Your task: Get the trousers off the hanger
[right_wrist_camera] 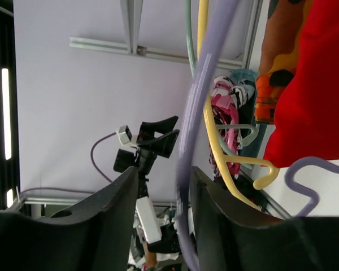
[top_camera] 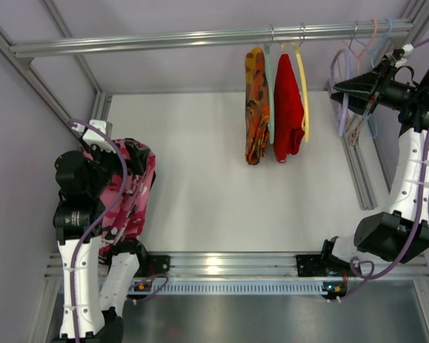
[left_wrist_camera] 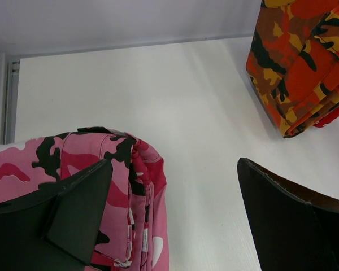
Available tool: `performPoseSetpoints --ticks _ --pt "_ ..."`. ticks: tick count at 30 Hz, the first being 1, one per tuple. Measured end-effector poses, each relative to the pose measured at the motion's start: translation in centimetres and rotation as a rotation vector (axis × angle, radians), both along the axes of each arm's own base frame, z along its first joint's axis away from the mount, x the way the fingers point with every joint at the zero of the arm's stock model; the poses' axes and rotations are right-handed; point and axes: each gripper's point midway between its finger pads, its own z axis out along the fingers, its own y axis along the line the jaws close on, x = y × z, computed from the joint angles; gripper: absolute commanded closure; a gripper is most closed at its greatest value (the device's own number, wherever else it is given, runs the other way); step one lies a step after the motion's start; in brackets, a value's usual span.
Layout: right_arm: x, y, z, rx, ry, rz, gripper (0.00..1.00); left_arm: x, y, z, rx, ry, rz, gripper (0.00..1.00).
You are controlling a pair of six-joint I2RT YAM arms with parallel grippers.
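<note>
The left tool [left_wrist_camera: 174,162] gapes wide, empty, above the camouflage trousers [left_wrist_camera: 73,152] heaped on the bench [left_wrist_camera: 203,113]; the right tool [right_wrist_camera: 164,170] sits slightly parted around the lavender hanger [right_wrist_camera: 183,164], not clamping it.

No legible text or labels anywhere.

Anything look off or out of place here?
The pink camouflage trousers lie crumpled at the white table's left edge under the open left gripper, off the rail. The bare lilac plastic hanger sits between the parted fingers of the right gripper. The orange camouflage garment and the plain red garment hang straight.
</note>
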Motion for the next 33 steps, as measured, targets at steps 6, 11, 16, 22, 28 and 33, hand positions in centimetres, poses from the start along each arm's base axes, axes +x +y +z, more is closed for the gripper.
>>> performPoseSetpoints --ticks 6,11,16,22,28,33 --pt "0.3 -0.1 -0.1 -0.011 -0.008 -0.019 0.11 0.0 0.0 0.0 -0.001 -0.002 0.000 0.02" --pt "-0.5 -0.1 0.3 -0.037 -0.037 -0.055 0.01 -0.2 0.0 0.2 -0.004 -0.007 0.000 0.02" --pt "-2.1 -1.2 2.0 -0.092 -0.116 -0.151 0.01 -0.8 -0.1 0.7 -0.007 -0.030 0.001 0.02" --pt "-3.7 -2.8 3.3 -0.188 -0.220 -0.282 0.01 -0.9 -0.2 0.8 -0.019 -0.031 0.002 0.02" --pt "-2.7 -5.2 1.7 -0.301 -0.205 -0.394 0.01 -0.9 -0.2 0.8 -0.021 -0.030 0.003 0.02" --pt "-1.8 -6.6 -0.9 -0.381 -0.146 -0.437 0.01 -0.9 -0.1 0.7 -0.021 -0.024 0.006 0.02"
